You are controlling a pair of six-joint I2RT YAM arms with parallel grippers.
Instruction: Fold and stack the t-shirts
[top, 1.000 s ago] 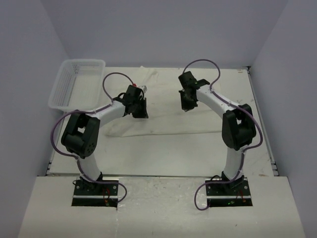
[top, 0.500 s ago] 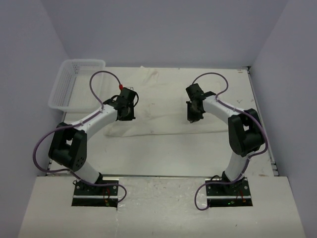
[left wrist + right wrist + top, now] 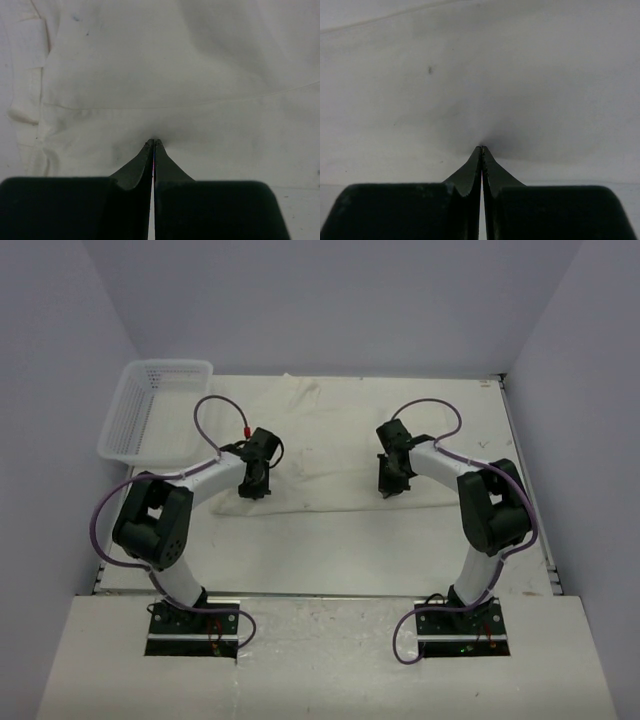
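One cream t-shirt (image 3: 322,445) lies spread flat across the middle of the table, its near edge running between the two arms. My left gripper (image 3: 254,488) is shut, its tips resting on the cloth near the shirt's near left corner. In the left wrist view the closed tips (image 3: 153,142) touch the t-shirt (image 3: 175,60) just below a hem line, with a sleeve at the left. My right gripper (image 3: 388,490) is also shut, tips down on the cloth near the near right edge. The right wrist view shows its closed tips (image 3: 481,147) dimpling smooth fabric (image 3: 495,75). No cloth shows between either pair of jaws.
A white plastic mesh basket (image 3: 150,405) stands at the far left corner of the table, left of the shirt. Grey walls close in the table at the back and on both sides. Bare tabletop (image 3: 330,550) lies between the shirt and the arm bases.
Both grippers have come toward the near edge of the shirt and lower, down to the cloth. Both stayed shut throughout. The shirt's outline looks the same.
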